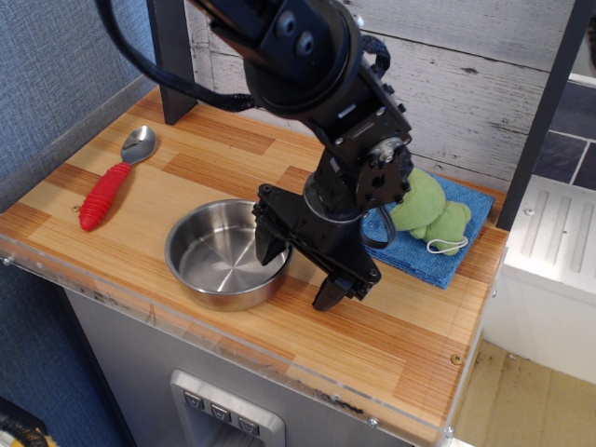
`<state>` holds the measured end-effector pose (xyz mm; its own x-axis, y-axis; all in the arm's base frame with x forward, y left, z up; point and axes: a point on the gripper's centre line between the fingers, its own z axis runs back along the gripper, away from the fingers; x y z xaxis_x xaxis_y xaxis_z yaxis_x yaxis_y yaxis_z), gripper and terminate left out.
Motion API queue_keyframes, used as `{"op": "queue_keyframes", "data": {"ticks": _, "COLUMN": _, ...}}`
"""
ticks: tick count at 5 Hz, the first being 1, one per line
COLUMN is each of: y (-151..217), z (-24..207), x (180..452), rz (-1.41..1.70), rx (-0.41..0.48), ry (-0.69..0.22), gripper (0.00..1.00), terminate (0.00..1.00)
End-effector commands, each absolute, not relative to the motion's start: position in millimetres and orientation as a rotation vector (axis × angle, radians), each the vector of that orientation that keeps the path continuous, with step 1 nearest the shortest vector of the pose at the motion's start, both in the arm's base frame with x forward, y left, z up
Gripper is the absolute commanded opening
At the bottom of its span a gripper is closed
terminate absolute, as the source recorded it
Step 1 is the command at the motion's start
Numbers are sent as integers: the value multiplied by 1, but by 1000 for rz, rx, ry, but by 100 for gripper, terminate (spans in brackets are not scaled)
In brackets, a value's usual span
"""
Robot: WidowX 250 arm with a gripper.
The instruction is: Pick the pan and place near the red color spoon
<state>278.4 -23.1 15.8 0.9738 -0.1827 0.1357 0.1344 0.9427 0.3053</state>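
Observation:
The pan point(219, 253), a small shiny steel saucepan, sits near the front edge of the wooden counter. Its wire handle is hidden behind my gripper. My gripper point(300, 270) is low at the pan's right rim with its jaws open: one finger reaches inside the rim, the other stands outside on the counter. The red color spoon point(114, 181), silver bowl and ribbed red handle, lies at the left of the counter, well apart from the pan.
A blue cloth point(438, 244) with a green plush toy point(426, 209) lies at the right rear. A dark post point(172, 56) stands at the back left. A white plank wall runs behind. The counter's front edge point(279, 368) is close to the pan.

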Motion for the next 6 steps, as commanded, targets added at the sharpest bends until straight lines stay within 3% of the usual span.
{"op": "queue_keyframes", "data": {"ticks": 1, "y": -5, "z": 25, "x": 274, "rz": -125, "rx": 309, "ry": -181, "gripper": 100, "terminate": 0}}
{"op": "queue_keyframes", "data": {"ticks": 2, "y": -6, "z": 29, "x": 273, "rz": -129, "rx": 309, "ry": -194, "gripper": 0, "terminate": 0}}
{"op": "queue_keyframes", "data": {"ticks": 6, "y": -14, "z": 39, "x": 270, "rz": -228, "rx": 252, "ry": -200, "gripper": 0, "terminate": 0}}
